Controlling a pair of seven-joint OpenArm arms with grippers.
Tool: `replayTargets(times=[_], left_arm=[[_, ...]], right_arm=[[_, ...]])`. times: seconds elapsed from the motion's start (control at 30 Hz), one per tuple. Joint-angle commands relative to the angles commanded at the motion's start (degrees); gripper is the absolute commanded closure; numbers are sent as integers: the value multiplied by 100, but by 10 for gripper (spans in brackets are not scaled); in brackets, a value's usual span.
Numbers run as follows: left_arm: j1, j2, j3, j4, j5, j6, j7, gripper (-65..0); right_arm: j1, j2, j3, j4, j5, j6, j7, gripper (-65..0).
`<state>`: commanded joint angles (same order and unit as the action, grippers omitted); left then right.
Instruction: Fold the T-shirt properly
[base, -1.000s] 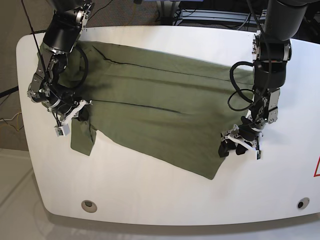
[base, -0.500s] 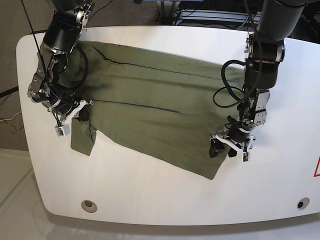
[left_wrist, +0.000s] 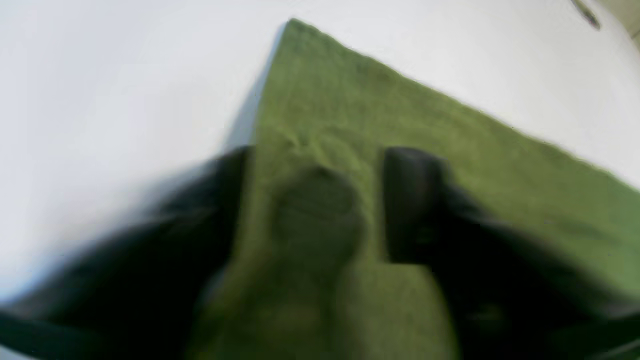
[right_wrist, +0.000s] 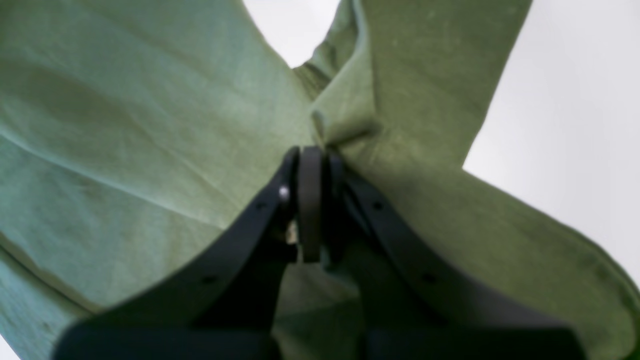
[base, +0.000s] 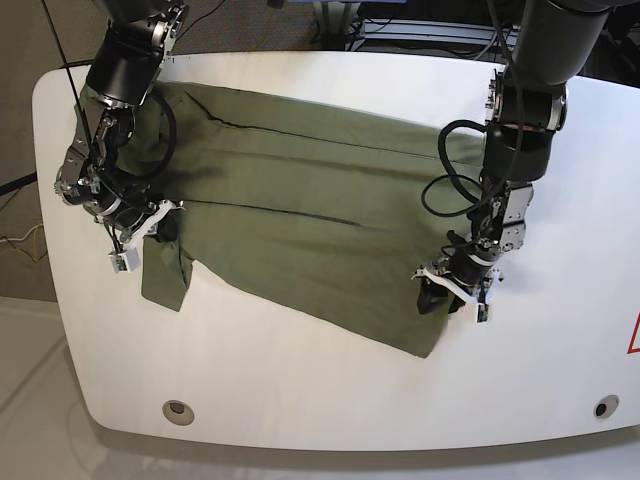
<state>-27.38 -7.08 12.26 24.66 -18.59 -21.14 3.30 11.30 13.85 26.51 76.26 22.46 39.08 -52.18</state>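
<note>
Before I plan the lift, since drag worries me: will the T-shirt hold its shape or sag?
Likely floppy: the T-shirt puckers where the right tool pinches it. It probably sags between grips, as a sleeve already hangs limp. The left tool straddles a soft bunched edge.

We are looking down on a white table (base: 300, 390) with rounded corners, filling most of the base view. Two small round metal fittings are sitting near its front edge, one at the left (base: 178, 410) and one at the far right (base: 601, 407). A red marking (base: 634, 335) is showing at the table's right border. Even, soft light is falling across the glossy top, giving faint shadows. Behind the table, dark cables (base: 215, 12) are trailing over a brownish floor (base: 30, 40), and a metal frame (base: 420, 30) is standing at the back. A pale floor (base: 25, 400) is showing at lower left.
</note>
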Motion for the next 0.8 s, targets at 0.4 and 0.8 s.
replayTargets(times=[0.4, 0.8], left_arm=[[563, -255, 18, 809, -18, -132, 9, 0], [1029, -563, -44, 2655, -26, -105, 695, 0]], right_arm=[[0, 0, 0, 0, 9, 0, 0, -9], [-97, -9, 0, 413, 18, 18, 0, -6]])
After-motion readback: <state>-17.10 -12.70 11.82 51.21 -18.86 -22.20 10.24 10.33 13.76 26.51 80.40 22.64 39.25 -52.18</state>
